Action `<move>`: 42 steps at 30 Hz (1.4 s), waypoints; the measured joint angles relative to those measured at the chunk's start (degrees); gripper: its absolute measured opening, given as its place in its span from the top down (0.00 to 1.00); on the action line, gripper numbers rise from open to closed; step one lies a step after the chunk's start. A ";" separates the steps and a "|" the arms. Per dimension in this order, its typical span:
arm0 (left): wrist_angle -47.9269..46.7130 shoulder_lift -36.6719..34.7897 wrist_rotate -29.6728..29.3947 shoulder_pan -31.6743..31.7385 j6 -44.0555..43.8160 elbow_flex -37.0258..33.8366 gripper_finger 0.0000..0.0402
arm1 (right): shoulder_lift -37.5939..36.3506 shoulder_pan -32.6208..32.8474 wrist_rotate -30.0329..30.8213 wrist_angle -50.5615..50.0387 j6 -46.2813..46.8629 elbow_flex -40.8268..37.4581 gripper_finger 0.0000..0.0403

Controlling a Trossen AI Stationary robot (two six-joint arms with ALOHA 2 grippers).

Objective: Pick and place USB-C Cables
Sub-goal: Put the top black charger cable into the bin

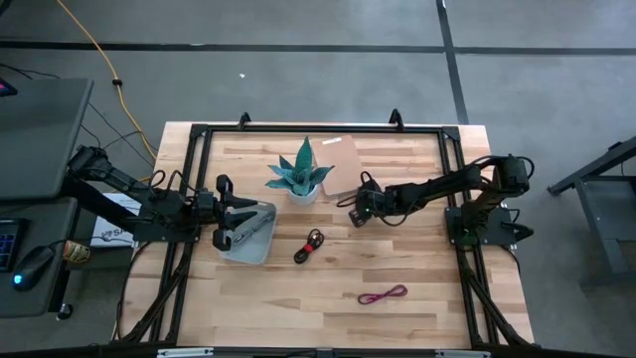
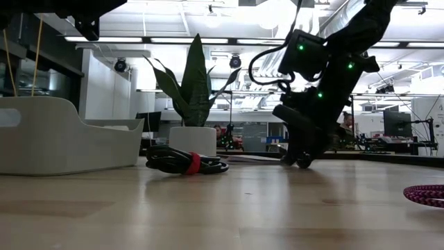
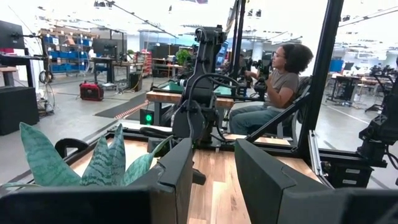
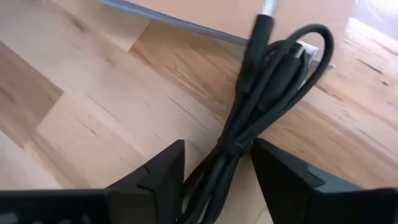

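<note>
I see a black bundled cable [image 4: 261,106] lying on the wood table [image 1: 417,328] just in front of a flat brown board [image 1: 343,164], and my right gripper [image 4: 217,168] is down over it, its two dark fingers [image 4: 155,171] spread with the bundle running between them; I cannot tell whether they press it yet. From overhead that right gripper [image 1: 358,212] sits right of the potted plant [image 1: 301,174]. The black cable with a red-orange tie [image 1: 310,246] lies near the table's middle, just beside the white bin [image 1: 260,249]. The magenta cable [image 1: 383,294] lies well apart, toward the near edge. My left gripper [image 1: 231,225] hangs over the bin, fingers parted and holding nothing. A seated person [image 3: 277,81] shows beyond the table.
</note>
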 joint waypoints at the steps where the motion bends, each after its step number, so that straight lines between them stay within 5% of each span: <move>1: 0.01 0.02 0.00 0.00 0.00 0.00 0.75 | 0.00 -0.02 -0.12 -0.33 -0.63 0.00 0.59; 10: 0.01 0.00 0.00 0.00 0.02 0.00 0.75 | -4.66 0.79 -1.28 -9.04 -2.74 -0.27 0.95; 18: -0.05 0.02 1.54 0.02 -0.71 0.00 0.75 | -17.40 9.32 8.74 -10.63 -5.20 -0.26 0.95; 22: 0.23 0.55 11.31 0.00 -4.34 0.00 0.75 | -19.81 14.12 11.98 -0.20 -13.53 -0.24 0.97; 26: 2.79 2.32 17.35 0.00 -4.33 0.06 0.75 | -19.38 16.72 8.16 15.42 -23.68 -0.24 0.96; 36: 11.15 16.94 13.26 0.04 -1.48 3.39 0.73 | -18.85 17.80 2.03 33.75 -30.88 -0.15 0.96; 42: 13.82 27.16 11.76 0.04 1.49 8.50 0.61 | -15.01 18.08 -0.72 42.89 -33.03 -0.13 0.96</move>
